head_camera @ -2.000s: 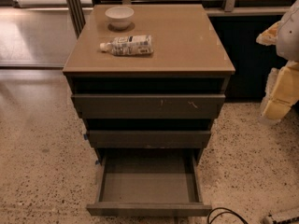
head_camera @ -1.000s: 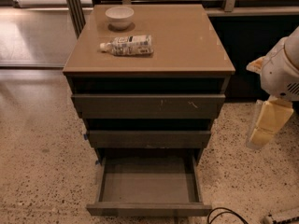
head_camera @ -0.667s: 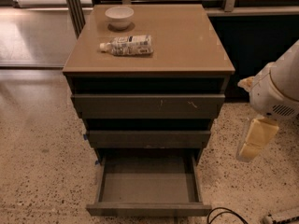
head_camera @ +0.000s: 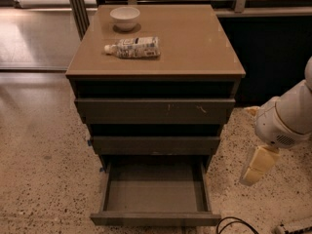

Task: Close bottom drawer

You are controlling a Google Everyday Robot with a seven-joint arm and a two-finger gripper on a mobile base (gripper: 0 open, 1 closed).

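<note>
The bottom drawer [head_camera: 155, 219] of the tan-topped cabinet [head_camera: 195, 43] is pulled far out toward me. Its shallow box is empty and its flat front sits near the lower edge of the view. My gripper [head_camera: 256, 165] hangs from the white arm [head_camera: 285, 121] to the right of the cabinet. It is level with the open drawer's back part, a short way off its right side, and touches nothing.
The top drawer front [head_camera: 155, 111] with white scratches and the middle drawer front [head_camera: 155, 144] both stand slightly out. A white bowl [head_camera: 125, 17] and a lying bottle [head_camera: 134, 48] are on top. A black cable [head_camera: 234, 224] lies on the speckled floor at lower right.
My arm has come down and to the left from the right edge, bringing the gripper lower and nearer the cabinet's right side. The drawers have not moved.
</note>
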